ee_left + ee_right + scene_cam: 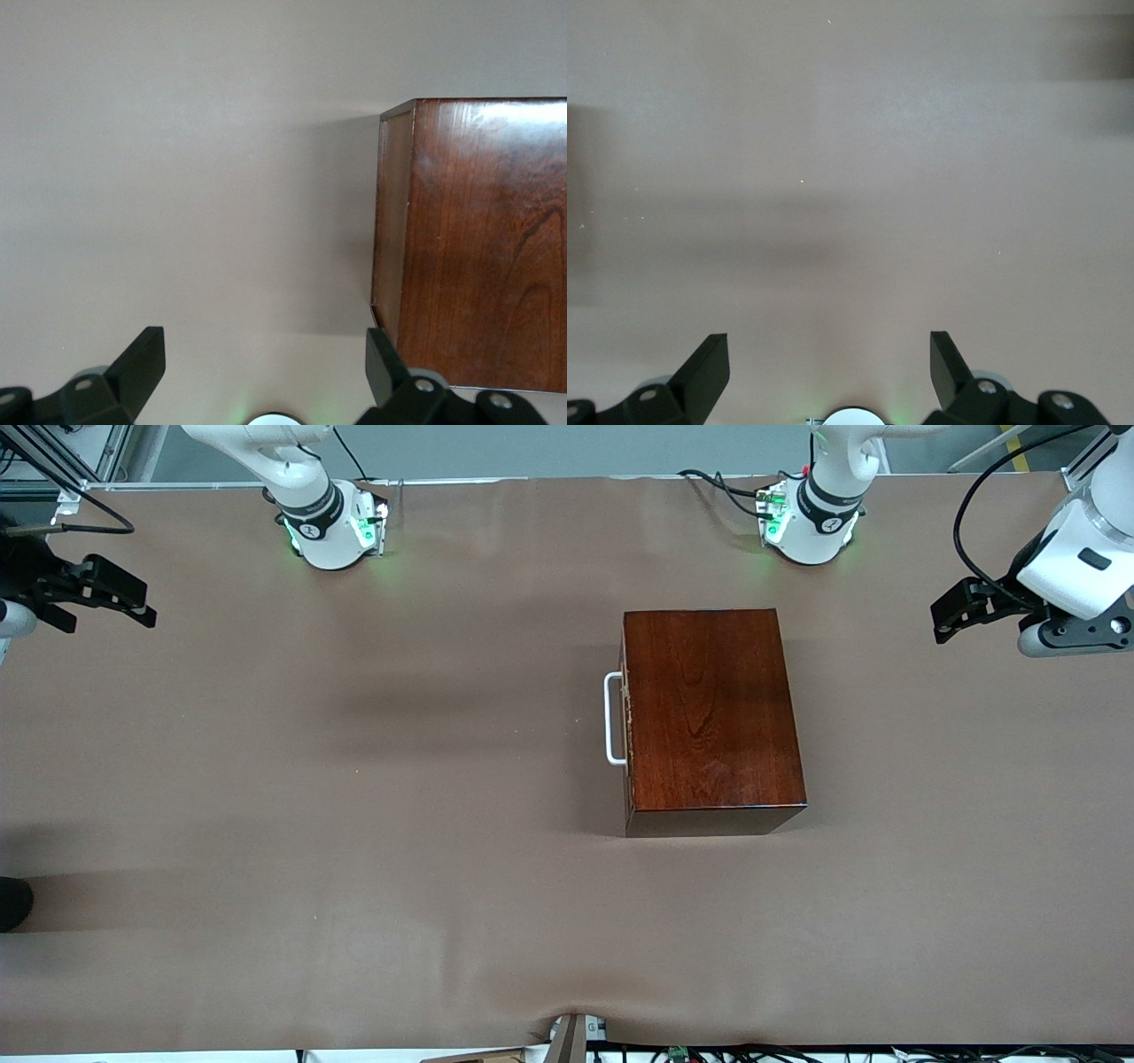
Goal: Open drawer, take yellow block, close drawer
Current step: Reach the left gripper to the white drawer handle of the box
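A glossy dark reddish-brown wooden box (713,717) stands on the table near the left arm's base. Its drawer is shut, and the white U-shaped handle (613,719) faces the right arm's end of the table. The yellow block is hidden. My left gripper (941,622) hangs open over the left arm's end of the table, apart from the box. The left wrist view shows its empty open gripper (264,363) with a corner of the box (478,239) beside it. My right gripper (142,605) waits open over the right arm's end, and the right wrist view shows this gripper (829,363) over bare table.
Brown covering (354,824) spreads over the whole table. The two arm bases (332,527) stand along the edge farthest from the front camera. Cables and a small bracket (571,1036) lie at the nearest edge.
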`<state>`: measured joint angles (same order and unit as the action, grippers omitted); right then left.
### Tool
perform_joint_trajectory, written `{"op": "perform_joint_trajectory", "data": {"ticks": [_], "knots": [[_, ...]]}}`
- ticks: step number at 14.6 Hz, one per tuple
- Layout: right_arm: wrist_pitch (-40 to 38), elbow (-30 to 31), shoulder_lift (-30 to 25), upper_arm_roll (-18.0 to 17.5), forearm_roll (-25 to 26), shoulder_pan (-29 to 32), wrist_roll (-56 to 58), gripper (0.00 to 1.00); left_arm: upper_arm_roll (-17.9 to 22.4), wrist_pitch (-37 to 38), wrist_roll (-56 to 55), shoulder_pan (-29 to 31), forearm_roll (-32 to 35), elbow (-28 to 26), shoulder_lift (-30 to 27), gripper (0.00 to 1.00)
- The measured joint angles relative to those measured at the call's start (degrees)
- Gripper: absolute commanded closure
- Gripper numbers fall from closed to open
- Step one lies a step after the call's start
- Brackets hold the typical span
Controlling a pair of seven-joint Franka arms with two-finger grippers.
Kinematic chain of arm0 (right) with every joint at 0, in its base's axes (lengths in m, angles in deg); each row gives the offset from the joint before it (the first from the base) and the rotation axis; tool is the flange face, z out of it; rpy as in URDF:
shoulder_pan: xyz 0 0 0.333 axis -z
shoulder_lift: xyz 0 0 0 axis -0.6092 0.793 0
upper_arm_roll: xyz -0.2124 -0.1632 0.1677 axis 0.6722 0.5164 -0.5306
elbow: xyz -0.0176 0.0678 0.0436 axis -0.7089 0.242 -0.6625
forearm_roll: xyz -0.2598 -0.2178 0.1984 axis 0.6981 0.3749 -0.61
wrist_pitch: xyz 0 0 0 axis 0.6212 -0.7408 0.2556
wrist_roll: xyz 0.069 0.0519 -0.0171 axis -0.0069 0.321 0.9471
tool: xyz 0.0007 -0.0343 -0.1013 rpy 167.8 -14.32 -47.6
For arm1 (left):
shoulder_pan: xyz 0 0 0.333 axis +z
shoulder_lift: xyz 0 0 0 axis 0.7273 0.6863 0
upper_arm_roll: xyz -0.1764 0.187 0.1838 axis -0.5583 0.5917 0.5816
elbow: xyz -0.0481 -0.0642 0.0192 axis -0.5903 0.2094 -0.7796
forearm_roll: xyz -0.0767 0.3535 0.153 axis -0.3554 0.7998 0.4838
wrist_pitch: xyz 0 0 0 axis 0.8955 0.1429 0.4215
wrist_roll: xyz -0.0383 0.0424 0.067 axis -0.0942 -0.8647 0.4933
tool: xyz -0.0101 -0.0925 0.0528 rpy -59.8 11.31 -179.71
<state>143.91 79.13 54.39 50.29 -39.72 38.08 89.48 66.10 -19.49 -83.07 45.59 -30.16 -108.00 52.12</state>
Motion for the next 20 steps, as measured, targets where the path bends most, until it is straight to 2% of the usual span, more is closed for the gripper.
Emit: {"op": "perform_joint_trajectory", "data": {"ticks": [15,17,20], "knots": [[0.0,0.0,0.0,0.3,0.0,0.2,-0.1,0.00,-0.4,0.3,1.1,-0.1,0.0,2.2,0.3,0.00],[0.0,0.0,0.0,0.3,0.1,0.2,-0.1,0.00,-1.5,0.4,1.1,-0.7,-0.1,2.2,0.7,0.00],[0.0,0.0,0.0,0.3,0.1,0.2,-0.1,0.00,-5.4,0.5,1.0,-1.5,-0.2,2.2,1.8,0.00]]}}
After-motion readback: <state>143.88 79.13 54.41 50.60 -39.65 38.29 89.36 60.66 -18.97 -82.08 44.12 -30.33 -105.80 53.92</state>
